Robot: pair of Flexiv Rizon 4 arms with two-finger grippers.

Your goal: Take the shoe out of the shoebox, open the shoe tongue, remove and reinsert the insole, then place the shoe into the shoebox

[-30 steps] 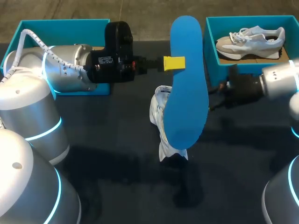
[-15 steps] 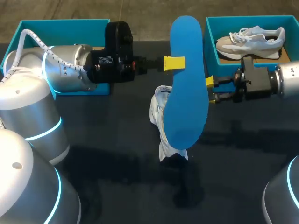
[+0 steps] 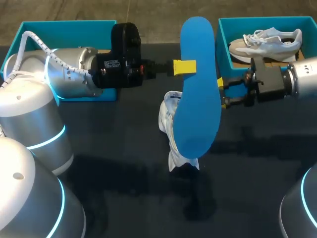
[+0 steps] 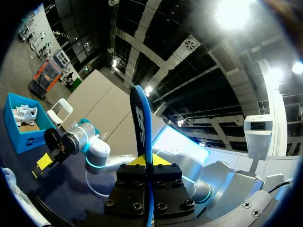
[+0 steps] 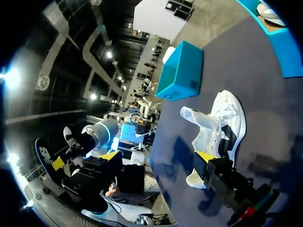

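Left end effector clamped on blue insole; right end effector open. Pin white sneaker first, feed insole toe-first.

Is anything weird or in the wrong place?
Yes. The blue insole is out of its shoe, held up in the air by the left hand. The white shoe sits on the table with its tongue flopped open. That looks like part of the job, not damage.

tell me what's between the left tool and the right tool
The blue insole, gripped by the left tool, stands between it and the open right tool; the head view shows it.
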